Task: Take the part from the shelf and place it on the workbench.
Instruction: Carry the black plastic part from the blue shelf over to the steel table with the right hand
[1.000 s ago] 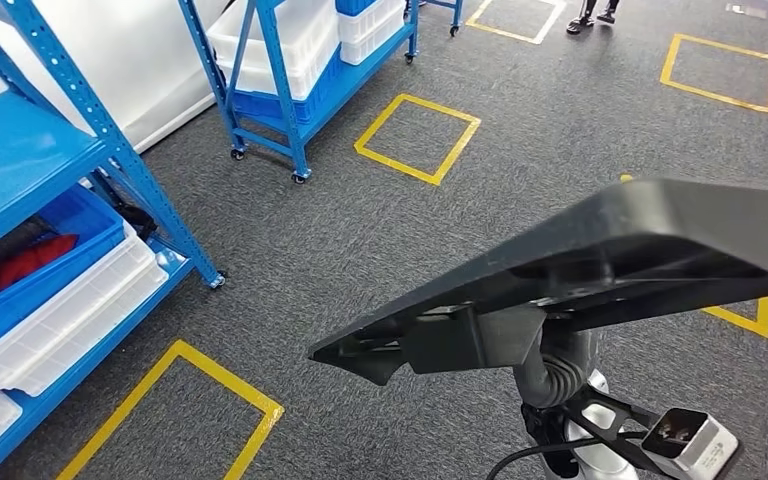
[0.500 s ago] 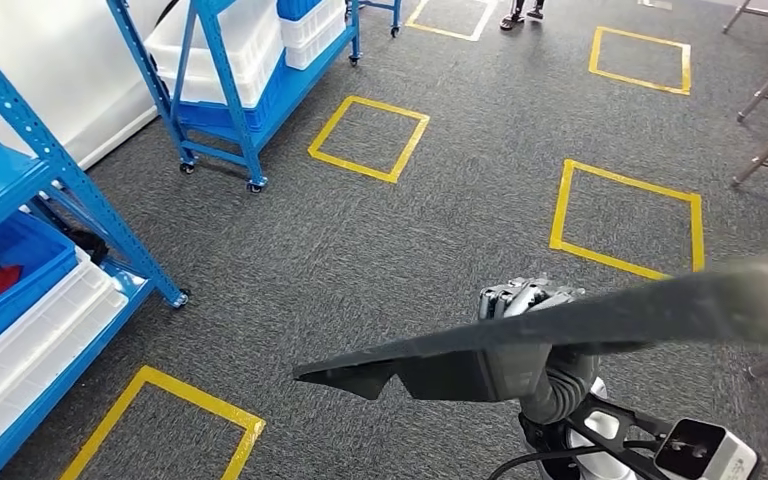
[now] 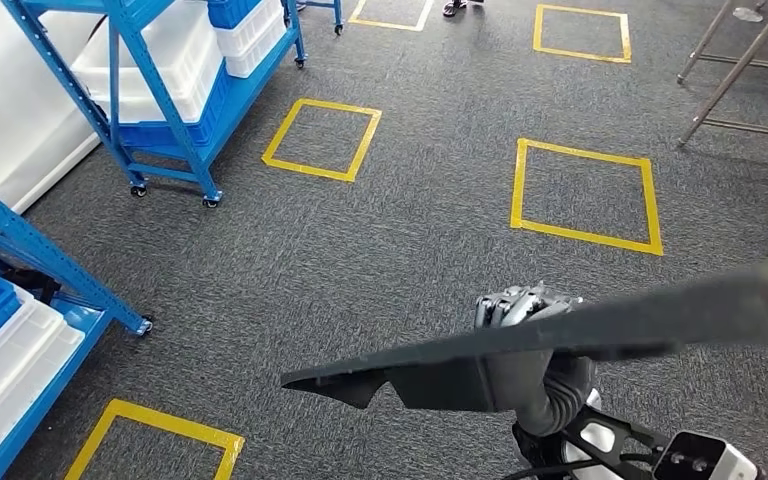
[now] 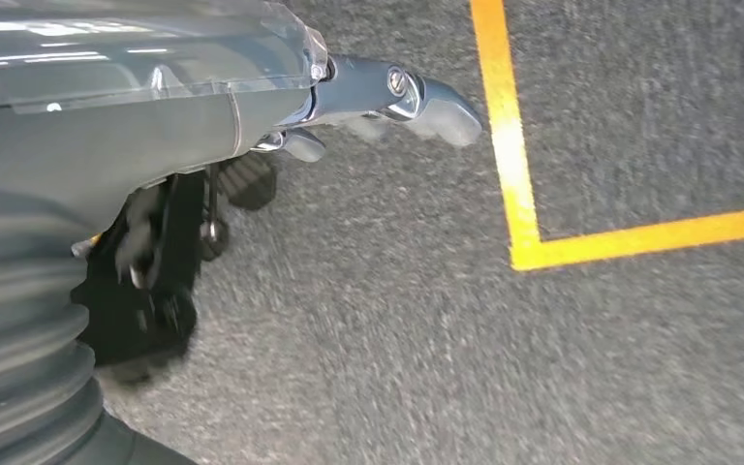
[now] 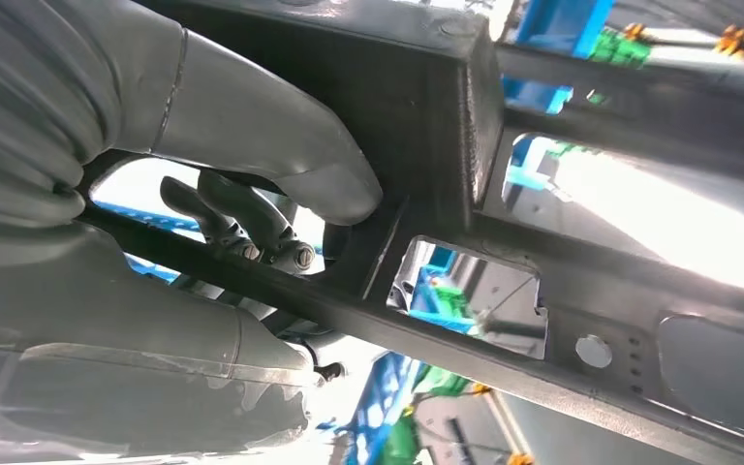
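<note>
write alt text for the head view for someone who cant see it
The robot's right hand holds a long, flat black part out over grey carpet marked with yellow tape squares. Blue shelving with white bins stands on the left.

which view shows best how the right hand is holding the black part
The right wrist view: close up, the right hand has its thumb pressed on the black part with fingers hooked through an opening. The head view shows the part's long edge, mostly hiding the hand. The left wrist view shows carpet.

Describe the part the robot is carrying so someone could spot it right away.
On the grey carpet marked with yellow tape squares, look low in the head view. The long flat black panel crosses it, held by the right robot hand. Nothing else there is black and plank-shaped.
</note>
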Controlling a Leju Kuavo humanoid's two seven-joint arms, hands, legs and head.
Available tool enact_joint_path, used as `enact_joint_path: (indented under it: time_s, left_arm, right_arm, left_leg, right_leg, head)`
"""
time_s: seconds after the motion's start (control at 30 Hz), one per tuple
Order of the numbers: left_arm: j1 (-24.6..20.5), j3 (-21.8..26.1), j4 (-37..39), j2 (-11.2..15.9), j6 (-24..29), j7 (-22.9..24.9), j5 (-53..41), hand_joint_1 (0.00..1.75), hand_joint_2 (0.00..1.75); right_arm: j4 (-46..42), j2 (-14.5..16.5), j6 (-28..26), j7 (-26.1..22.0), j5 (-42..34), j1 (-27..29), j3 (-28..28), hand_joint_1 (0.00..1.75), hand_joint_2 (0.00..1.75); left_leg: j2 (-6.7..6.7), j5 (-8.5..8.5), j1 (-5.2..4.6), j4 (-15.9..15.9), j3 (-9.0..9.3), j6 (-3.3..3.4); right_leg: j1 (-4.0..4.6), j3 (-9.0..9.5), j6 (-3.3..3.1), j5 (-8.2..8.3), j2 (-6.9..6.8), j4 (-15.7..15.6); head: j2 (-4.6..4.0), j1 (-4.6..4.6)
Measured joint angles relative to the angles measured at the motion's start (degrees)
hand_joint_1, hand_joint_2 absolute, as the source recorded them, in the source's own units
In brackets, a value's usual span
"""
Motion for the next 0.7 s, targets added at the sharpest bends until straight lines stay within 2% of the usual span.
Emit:
enact_joint_path:
  time_s: [0.03, 0.07, 0.1, 0.13, 0.17, 0.2, 0.23, 0.27, 0.3, 0.33, 0.37, 0.4, 0.47, 0.5, 0.53, 0.57, 0.6, 0.63, 0.7]
  left_arm:
    - [0.16, 0.01, 0.00, -0.02, 0.09, 0.02, 0.06, 0.00, 1.75]
    - [0.26, 0.02, 0.00, -0.03, 0.14, -0.04, 0.10, 0.00, 1.75]
    - [0.30, 0.03, 0.00, -0.05, 0.16, -0.12, 0.13, 0.00, 1.75]
    - [0.32, 0.04, 0.00, -0.05, 0.15, -0.20, 0.15, 0.00, 1.75]
    - [0.30, 0.04, 0.00, -0.05, 0.14, -0.24, 0.12, 0.00, 1.75]
    - [0.27, 0.03, 0.00, -0.05, 0.12, -0.26, 0.02, 0.00, 1.75]
    - [0.21, 0.03, 0.00, -0.05, 0.11, -0.27, -0.15, 0.00, 1.75]
    - [0.11, 0.02, 0.00, -0.05, 0.11, -0.27, -0.30, 0.00, 1.75]
    - [0.02, 0.02, 0.00, -0.07, 0.11, -0.27, -0.45, 0.00, 1.75]
    - [-0.07, 0.02, 0.00, -0.12, 0.12, -0.28, -0.49, 0.00, 1.75]
    - [-0.12, 0.02, 0.00, -0.17, 0.11, -0.28, -0.47, 0.00, 1.75]
    - [-0.09, 0.02, 0.00, -0.22, 0.11, -0.29, -0.46, 0.00, 1.75]
    - [0.04, 0.03, 0.00, -0.25, 0.10, -0.30, -0.46, 0.00, 1.75]
    - [0.11, 0.03, 0.00, -0.25, 0.11, -0.30, -0.46, 0.00, 1.75]
    - [0.11, 0.04, 0.00, -0.25, 0.11, -0.29, -0.46, 0.00, 1.75]
    - [0.09, 0.04, 0.00, -0.26, 0.11, -0.28, -0.46, 0.00, 1.75]
    - [0.05, 0.04, 0.00, -0.28, 0.11, -0.28, -0.46, 0.00, 1.75]
    - [0.00, 0.04, 0.00, -0.31, 0.11, -0.28, -0.46, 0.00, 1.75]
    - [-0.03, 0.04, 0.00, -0.36, 0.11, -0.27, -0.46, 0.00, 1.75]
  right_arm:
    - [-0.36, 0.30, 1.04, 0.00, 0.37, 1.29, -0.04, 1.75, 1.75]
    - [-0.83, 0.68, 2.23, 0.00, 0.72, 2.59, -0.12, 1.75, 1.75]
    - [-1.36, 1.07, 3.23, 0.00, 0.97, 3.72, -0.18, 1.75, 1.75]
    - [-1.88, 1.43, 3.90, 0.00, 1.11, 4.61, -0.24, 1.75, 1.75]
    - [-2.32, 1.69, 4.21, 0.00, 1.19, 5.22, -0.27, 1.75, 1.75]
    - [-2.63, 1.88, 4.34, 0.00, 1.21, 5.67, -0.30, 1.75, 1.75]
    - [-2.89, 2.04, 4.39, 0.00, 1.23, 6.10, -0.36, 1.75, 1.75]
    - [-3.12, 2.16, 4.41, 0.00, 1.25, 6.52, -0.44, 1.75, 1.75]
    - [-3.37, 2.27, 4.43, 0.00, 1.26, 6.92, -0.54, 1.75, 1.75]
    - [-3.63, 2.34, 4.44, -0.01, 1.26, 7.25, -0.64, 1.75, 1.75]
    - [-3.87, 2.38, 4.46, -0.01, 1.26, 7.46, -0.72, 1.75, 1.75]
    - [-4.05, 2.40, 4.46, -0.02, 1.26, 7.57, -0.80, 1.75, 1.75]
    - [-4.20, 2.41, 4.42, -0.02, 1.27, 7.76, -0.94, 1.75, 1.75]
    - [-4.20, 2.41, 4.39, -0.01, 1.27, 7.88, -1.02, 1.75, 1.75]
    - [-4.20, 2.41, 4.37, -0.01, 1.27, 8.02, -1.11, 1.75, 1.75]
    - [-4.21, 2.41, 4.36, -0.01, 1.27, 8.13, -1.21, 1.75, 1.75]
    - [-4.22, 2.41, 4.36, -0.01, 1.27, 8.20, -1.31, 1.75, 1.75]
    - [-4.25, 2.41, 4.36, -0.01, 1.27, 8.23, -1.39, 1.75, 1.75]
    - [-4.33, 2.42, 4.36, -0.02, 1.26, 8.22, -1.51, 1.75, 1.75]
  left_leg:
    - [-0.37, -0.05, 0.00, 1.63, -0.89, 0.04]
    - [-0.59, 1.09, 0.00, 0.96, -0.74, 0.14]
    - [-0.92, 3.15, 0.01, -1.92, 0.44, 0.30]
    - [-1.81, 5.27, 0.03, -5.96, 2.17, 0.53]
    - [-2.90, 6.78, 0.07, -9.79, 3.83, 0.71]
    - [-3.84, 7.59, 0.06, -12.41, 5.01, 0.86]
    - [-4.47, 7.70, 0.01, -13.73, 5.60, 1.00]
    - [-4.38, 7.60, -0.08, -14.04, 5.77, 1.13]
    - [-3.92, 7.72, -0.08, -14.18, 5.83, 1.39]
    - [-3.34, 7.92, 0.00, -14.48, 5.94, 1.73]
    - [-2.72, 8.12, 0.10, -14.79, 6.04, 2.10]
    - [-2.02, 8.28, 0.18, -15.08, 6.13, 2.43]
    - [-0.72, 8.30, -0.02, -15.20, 6.14, 2.80]
    - [-0.08, 8.26, -0.14, -15.18, 6.12, 2.85]
    - [0.52, 8.20, -0.21, -15.17, 6.13, 2.86]
    - [1.11, 8.13, -0.24, -15.14, 6.16, 2.83]
    - [1.65, 8.03, -0.25, -15.12, 6.26, 2.75]
    - [2.12, 7.92, -0.26, -15.09, 6.41, 2.62]
    - [2.89, 7.65, -0.48, -15.02, 6.69, 2.19]
  right_leg:
    - [0.06, 0.04, -0.06, -0.06, 0.61, 0.07]
    - [0.10, 0.10, -0.07, -0.13, 1.28, 0.18]
    - [0.11, 0.19, -0.03, -0.22, 1.96, 0.29]
    - [0.06, 0.28, 0.05, -0.32, 2.61, 0.39]
    - [0.09, 0.28, 0.22, -0.42, 3.26, 0.55]
    - [0.06, 0.20, 0.47, -0.44, 3.86, 0.63]
    - [-0.02, 0.04, 0.79, -0.39, 4.42, 0.65]
    - [-0.08, -0.12, 1.15, -0.27, 4.95, 0.62]
    - [-0.12, -0.25, 1.54, -0.14, 5.47, 0.50]
    - [-0.11, -0.39, 1.84, -0.27, 5.35, 0.68]
    - [-0.01, -0.84, 2.07, -0.96, 4.47, 1.61]
    - [0.06, -1.94, 2.29, -2.42, 3.04, 3.97]
    - [-0.05, -5.36, 2.55, -6.14, 0.12, 11.10]
    - [-0.19, -7.09, 2.68, -7.47, -0.52, 14.63]
    - [-0.29, -7.95, 2.75, -7.68, -0.77, 16.34]
    - [-0.36, -7.83, 2.79, -6.93, -0.97, 16.13]
    - [-0.39, -6.43, 2.76, -5.23, -1.29, 13.49]
    - [-0.37, -4.13, 2.65, -3.23, -2.00, 9.26]
    - [0.00, -0.36, 2.17, -0.97, -3.49, 2.15]
  head:
    - [0.00, 0.00]
    - [0.00, 0.00]
    - [0.00, 0.00]
    - [0.00, 0.00]
    - [0.00, 0.00]
    - [0.00, 0.00]
    - [0.00, 0.00]
    - [0.00, 0.00]
    - [0.00, 0.00]
    - [0.00, 0.00]
    - [0.00, 0.00]
    - [0.00, 0.00]
    - [0.00, 0.00]
    - [0.00, 0.00]
    - [0.00, 0.00]
    - [0.00, 0.00]
    - [0.00, 0.00]
    - [0.00, 0.00]
    - [0.00, 0.00]
